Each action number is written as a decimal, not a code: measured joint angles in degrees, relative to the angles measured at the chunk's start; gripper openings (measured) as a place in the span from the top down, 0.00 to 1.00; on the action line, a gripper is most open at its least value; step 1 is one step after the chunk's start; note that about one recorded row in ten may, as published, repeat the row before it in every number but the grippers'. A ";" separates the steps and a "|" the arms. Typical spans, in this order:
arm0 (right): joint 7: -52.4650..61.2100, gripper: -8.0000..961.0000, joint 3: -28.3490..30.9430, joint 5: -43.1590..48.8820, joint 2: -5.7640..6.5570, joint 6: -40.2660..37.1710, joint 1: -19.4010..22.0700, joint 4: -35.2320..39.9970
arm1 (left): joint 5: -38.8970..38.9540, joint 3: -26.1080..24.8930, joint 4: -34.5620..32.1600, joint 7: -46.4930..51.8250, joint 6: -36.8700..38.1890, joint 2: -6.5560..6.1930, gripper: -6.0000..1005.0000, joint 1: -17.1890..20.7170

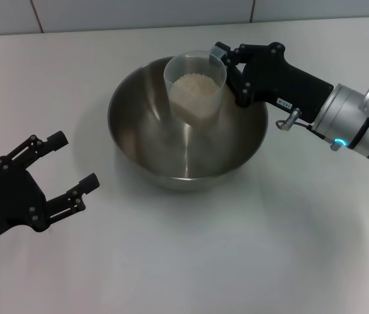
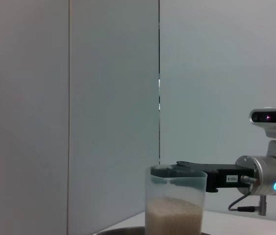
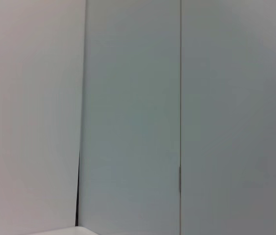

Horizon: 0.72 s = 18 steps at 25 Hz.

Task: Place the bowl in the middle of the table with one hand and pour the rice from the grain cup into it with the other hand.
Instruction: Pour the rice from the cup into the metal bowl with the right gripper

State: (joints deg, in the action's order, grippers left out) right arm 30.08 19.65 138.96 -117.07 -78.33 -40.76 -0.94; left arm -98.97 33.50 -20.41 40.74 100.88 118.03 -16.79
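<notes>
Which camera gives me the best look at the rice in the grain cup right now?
The head view: it looks down into the grain cup, held over the bowl by the right gripper, showing the rice surface. The left wrist view shows the rice side-on through the cup wall. The right wrist view shows none.

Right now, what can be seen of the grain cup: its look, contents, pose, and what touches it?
The grain cup is a small clear, slightly frosted plastic cylinder, open-topped and about half full of white rice. It hangs above the steel bowl, roughly upright in the left wrist view, nothing poured yet. The right gripper is shut on its upper wall near the rim. Nothing else touches it; the left gripper sits open, well off to the side.
</notes>
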 joint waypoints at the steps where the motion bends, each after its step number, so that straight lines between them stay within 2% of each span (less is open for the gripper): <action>1: -0.18 0.96 -0.10 0.11 -0.01 0.00 -0.24 0.40 | 0.00 -0.01 -0.01 0.00 0.01 0.00 0.14 0.00; 5: -3.62 0.96 -2.74 0.47 -0.45 -0.01 -1.96 3.32 | 0.00 -0.02 0.01 -0.02 0.03 0.06 0.14 0.00; 8: -13.61 0.96 -5.36 0.57 -1.10 -0.01 -3.05 6.40 | 0.00 -0.02 0.02 -0.03 0.00 0.10 0.14 0.00; 10: -16.47 0.96 -5.64 0.57 -1.22 -0.01 -3.22 6.92 | 0.00 -0.02 0.02 -0.03 0.00 0.10 0.14 0.00; 12: -22.74 0.96 -5.80 0.55 -1.45 -0.01 -3.43 7.57 | 0.00 -0.04 0.02 0.36 -0.41 0.05 0.14 0.00; 13: -30.78 0.96 -5.61 0.33 -1.81 0.23 -3.42 7.60 | 0.00 -0.15 0.02 0.55 -0.54 0.02 0.14 0.00; 14: -30.78 0.96 -5.61 0.33 -1.81 0.23 -3.42 7.60 | 0.00 -0.15 0.02 0.55 -0.54 0.02 0.14 0.00; 15: -40.21 0.96 -5.33 -0.41 -2.05 0.92 -3.16 6.76 | 0.00 -0.26 0.02 0.59 -0.56 0.03 0.14 0.00; 16: -40.21 0.96 -5.33 -0.41 -2.05 0.92 -3.16 6.76 | 0.00 -0.36 0.03 0.61 -0.56 0.05 0.14 0.00; 18: -51.50 0.96 -5.22 -1.91 -2.16 2.28 -2.70 4.49 | 0.00 -0.49 0.11 0.69 -0.58 0.11 0.14 0.00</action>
State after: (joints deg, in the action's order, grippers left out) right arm -21.41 14.43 137.05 -119.23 -76.05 -43.46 3.55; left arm -98.97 33.01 -20.31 41.43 100.30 118.14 -16.79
